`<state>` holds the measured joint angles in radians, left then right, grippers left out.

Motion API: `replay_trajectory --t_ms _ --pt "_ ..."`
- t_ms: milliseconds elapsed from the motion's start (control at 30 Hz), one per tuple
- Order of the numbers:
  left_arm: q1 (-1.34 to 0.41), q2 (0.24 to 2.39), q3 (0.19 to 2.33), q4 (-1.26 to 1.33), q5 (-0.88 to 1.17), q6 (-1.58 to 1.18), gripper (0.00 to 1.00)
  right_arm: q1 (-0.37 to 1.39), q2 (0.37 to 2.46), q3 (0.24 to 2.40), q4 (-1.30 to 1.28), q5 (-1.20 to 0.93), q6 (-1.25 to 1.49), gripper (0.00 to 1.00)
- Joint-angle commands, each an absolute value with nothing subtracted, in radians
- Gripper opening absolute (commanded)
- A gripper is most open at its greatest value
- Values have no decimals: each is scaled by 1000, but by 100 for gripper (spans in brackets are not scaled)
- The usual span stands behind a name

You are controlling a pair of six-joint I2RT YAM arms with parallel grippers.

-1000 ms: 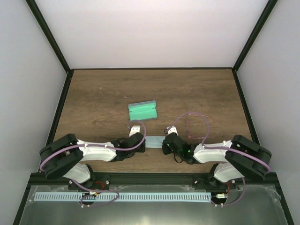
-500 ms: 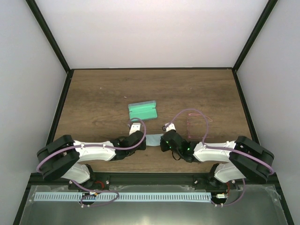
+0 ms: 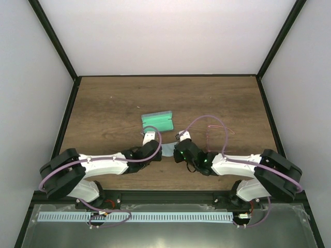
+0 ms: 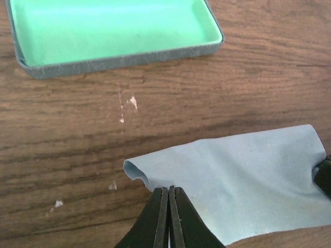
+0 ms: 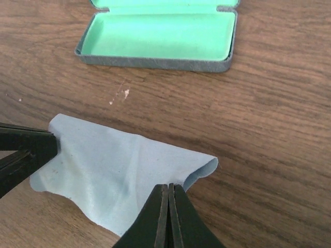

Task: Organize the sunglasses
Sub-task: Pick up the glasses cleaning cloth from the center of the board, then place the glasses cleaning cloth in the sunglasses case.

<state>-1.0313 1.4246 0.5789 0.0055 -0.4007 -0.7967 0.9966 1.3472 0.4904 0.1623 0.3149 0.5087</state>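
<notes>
Wooden table (image 3: pixel 103 103): your left fingers (image 4: pixel 155 227) and right fingers (image 5: pixel 152 222) pinch opposite ends of the blue cloth (image 4: pixel 248 181); the open case (image 5: pixel 160 36) lies straight beyond it.

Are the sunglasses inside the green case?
No, the open glasses case shows only its bare green lining inside.

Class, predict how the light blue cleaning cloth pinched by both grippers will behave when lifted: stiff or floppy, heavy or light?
Probably floppy: the light blue cleaning cloth curls and wrinkles between the left gripper and right gripper. Likely very light, since it looks thin. It may sag in the middle unless pulled taut.
</notes>
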Motion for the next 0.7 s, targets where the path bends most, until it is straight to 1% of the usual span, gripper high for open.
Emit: replay_trajectory --t_ms 0,433,667 --pt "-1002 1410 610 -6 -423 -771 4 998 1366 550 162 340 472 1" --pt "-912 1419 636 16 -397 -719 4 919 1436 654 187 301 390 1" --pt "-835 1440 658 49 -336 -672 4 871 1499 714 218 263 359 1"
